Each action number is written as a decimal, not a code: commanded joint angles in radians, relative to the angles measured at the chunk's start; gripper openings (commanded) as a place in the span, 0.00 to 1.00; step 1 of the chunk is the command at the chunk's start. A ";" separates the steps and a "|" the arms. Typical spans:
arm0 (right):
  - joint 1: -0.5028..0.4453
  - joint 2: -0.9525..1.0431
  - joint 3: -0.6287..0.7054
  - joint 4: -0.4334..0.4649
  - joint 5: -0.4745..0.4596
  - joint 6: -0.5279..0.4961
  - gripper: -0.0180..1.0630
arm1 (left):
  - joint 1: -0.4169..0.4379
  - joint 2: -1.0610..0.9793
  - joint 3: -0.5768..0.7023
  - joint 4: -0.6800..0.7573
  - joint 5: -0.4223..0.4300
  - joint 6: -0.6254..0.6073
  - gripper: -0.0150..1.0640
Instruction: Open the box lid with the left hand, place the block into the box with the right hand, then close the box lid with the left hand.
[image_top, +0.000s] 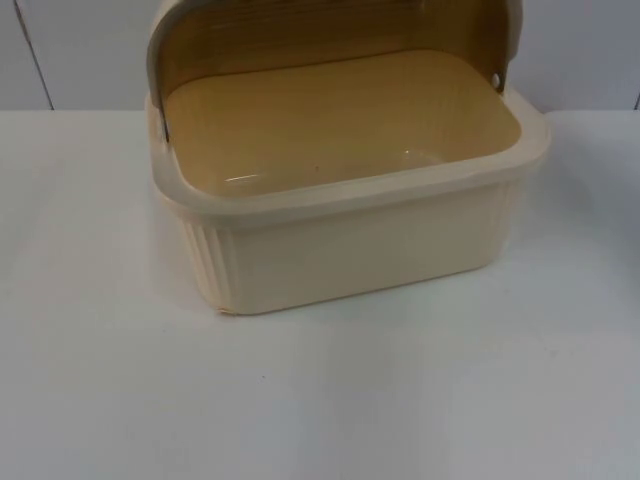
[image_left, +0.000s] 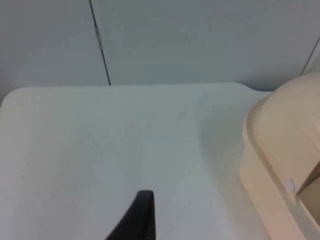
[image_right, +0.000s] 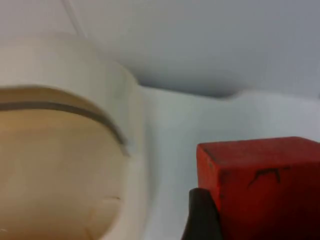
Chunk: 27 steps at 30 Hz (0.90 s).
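We see the box (image_top: 350, 240) with lid (image_top: 330, 30) raised; right gripper (image_right: 235, 220) clamps a red block (image_right: 265, 185); left gripper's (image_left: 137, 217) jaw state we cannot tell.

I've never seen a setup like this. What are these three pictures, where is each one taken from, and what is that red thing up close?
This is a two-armed robot working at a white table. One picture comes from a fixed camera looking down at the table: it shows a cream box with its solid cream lid swung up and open, and nothing inside yet. The other two come from small cameras on the robot's wrists. The left claw waits above bare table beside the box. The right claw is near the box's open lid, and the red block sits right against its finger, so it appears to be holding it, ready to go in.
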 joint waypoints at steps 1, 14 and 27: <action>0.046 -0.047 -0.004 -0.021 -0.011 -0.008 0.02 | 0.002 -0.008 0.003 0.004 0.001 0.000 0.97; 0.279 -0.134 -0.004 -0.024 0.044 -0.087 0.02 | 0.002 -0.008 0.003 0.004 0.001 0.000 0.97; 0.455 -0.064 -0.002 -0.020 0.047 -0.072 0.02 | 0.002 -0.008 0.003 0.004 0.004 0.000 0.97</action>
